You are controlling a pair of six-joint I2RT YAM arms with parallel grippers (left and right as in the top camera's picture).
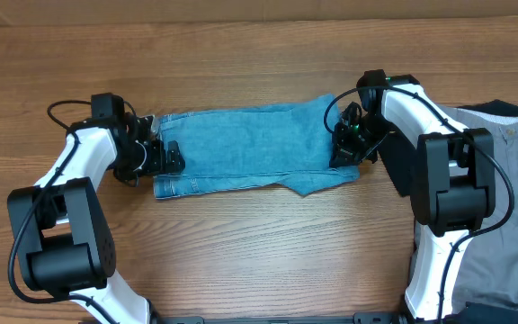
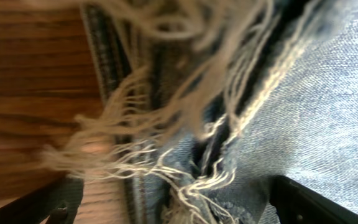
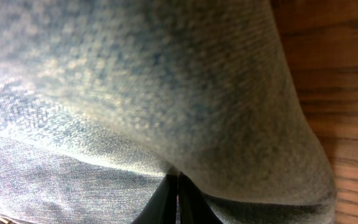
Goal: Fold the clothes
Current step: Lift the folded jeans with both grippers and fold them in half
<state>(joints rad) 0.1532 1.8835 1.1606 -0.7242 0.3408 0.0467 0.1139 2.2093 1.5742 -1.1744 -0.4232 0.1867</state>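
Across the worktop (image 1: 241, 252) the jeans (image 1: 250, 148) lie in a folded strip; the left gripper (image 1: 173, 158) gapes open at the frayed hems (image 2: 135, 146), the right gripper (image 1: 343, 151) pinches the opposite end. Best align edges before releasing.

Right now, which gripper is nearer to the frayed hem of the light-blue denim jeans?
Left. The left gripper stands open over the frayed hem at one end of the light-blue denim jeans; the right gripper is pinched shut on them at the opposite end.
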